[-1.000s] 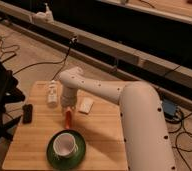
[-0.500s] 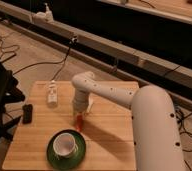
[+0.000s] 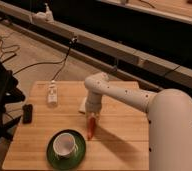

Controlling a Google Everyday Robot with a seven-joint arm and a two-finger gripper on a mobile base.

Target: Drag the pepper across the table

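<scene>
Orange-red, slender chili-shaped pepper (image 3: pixel 91 128) is held in the white arm's gripper (image 3: pixel 92 118), tip down over the pale plank bench, touching the green saucer (image 3: pixel 66 150).

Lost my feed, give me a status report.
Gripper low over table centre, at pepper's top. Slender orange-red pepper held in the gripper over light-wood table. Green saucer with white cup close by its tip.

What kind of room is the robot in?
Probably a lab or workshop. Cables trail over the bare floor, long benches stand behind, and the gripper holds a pepper over a small wooden table.
</scene>
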